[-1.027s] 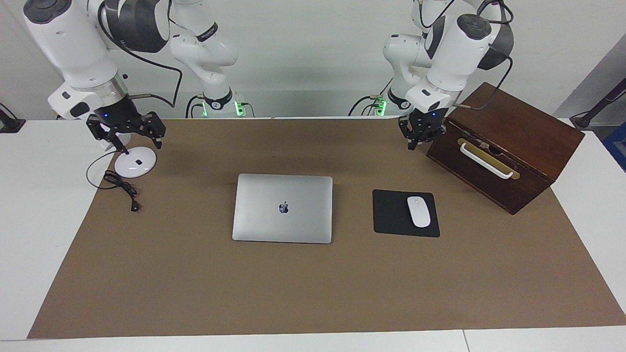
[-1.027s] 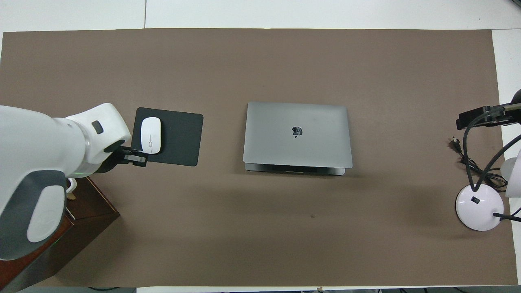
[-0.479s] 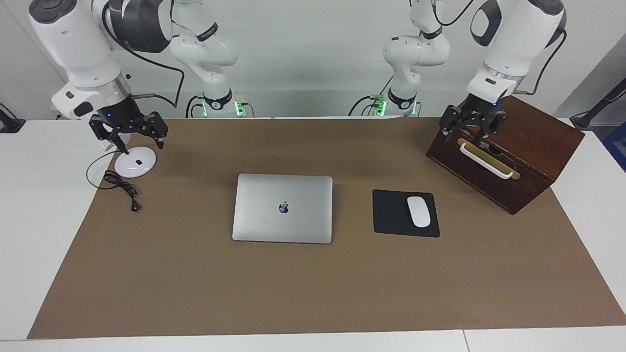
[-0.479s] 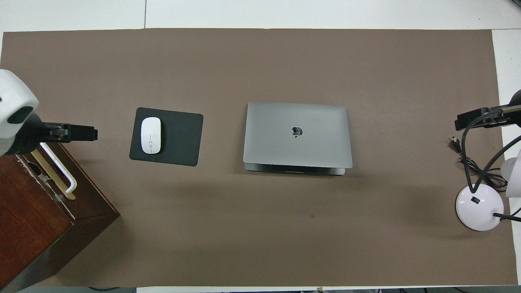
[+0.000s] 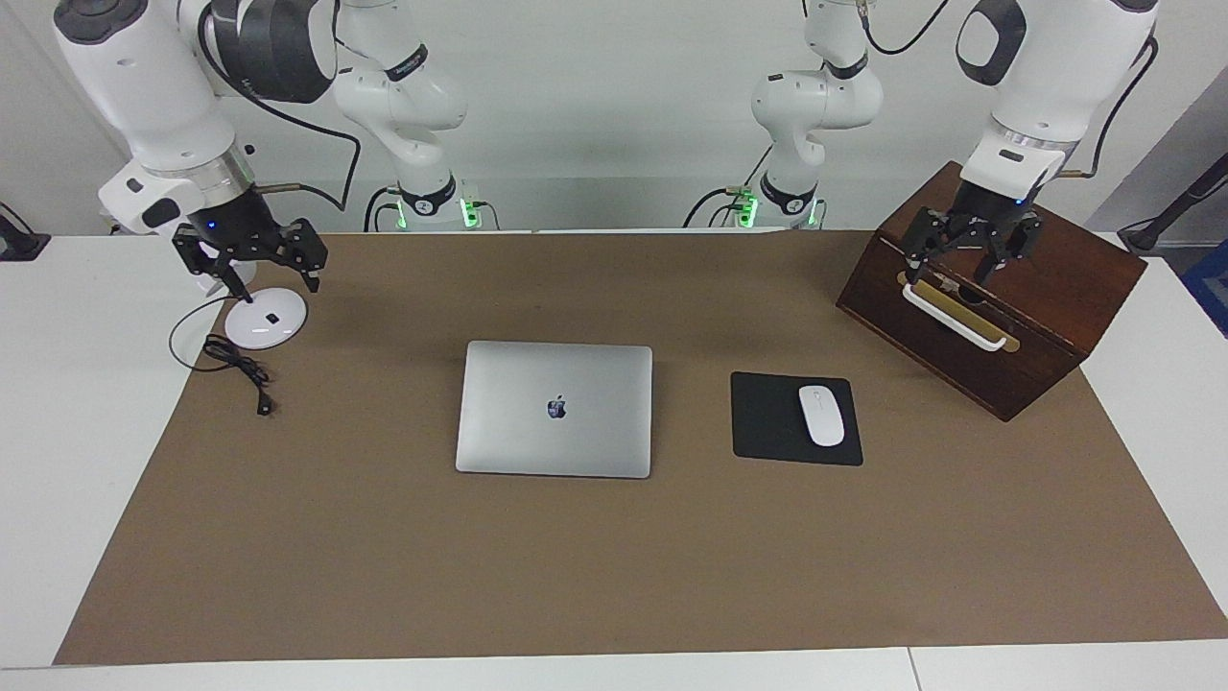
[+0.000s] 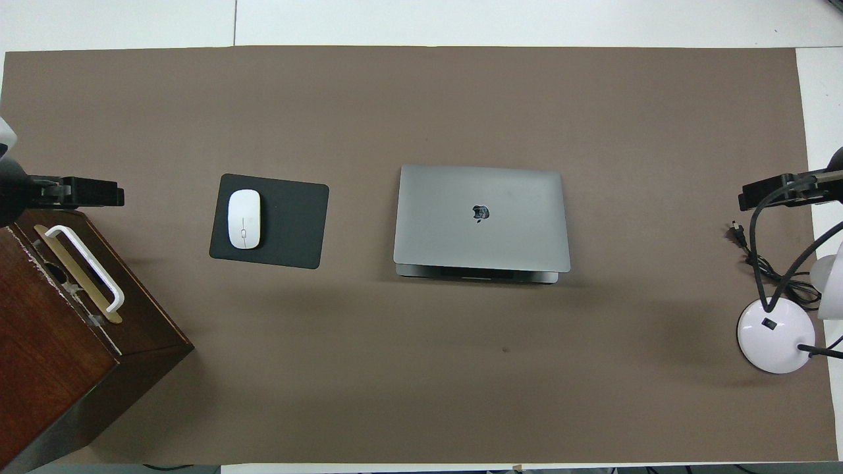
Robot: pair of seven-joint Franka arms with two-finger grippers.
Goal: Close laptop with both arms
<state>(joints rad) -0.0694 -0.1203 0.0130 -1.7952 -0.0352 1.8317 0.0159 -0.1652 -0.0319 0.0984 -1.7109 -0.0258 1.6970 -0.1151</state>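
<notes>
The laptop (image 5: 554, 409) lies flat mid-tabletop (image 5: 614, 566), lid down, well apart from both sets of jaws and between them. The left gripper (image 5: 971, 251) hangs with its jaws spread over the wooden box (image 5: 1046, 288), just above its white handle (image 5: 955, 317); the right gripper (image 5: 251, 261) hangs with jaws spread over the lamp's cable at the other end. Neither touches anything. Judged from this, the closing looks done and the step in hand is parking the arms: that calls for keeping the left jaws lifted clear of the handle beneath them and the right jaws clear of the cable (image 5: 235, 363) below, so nothing snags.
</notes>
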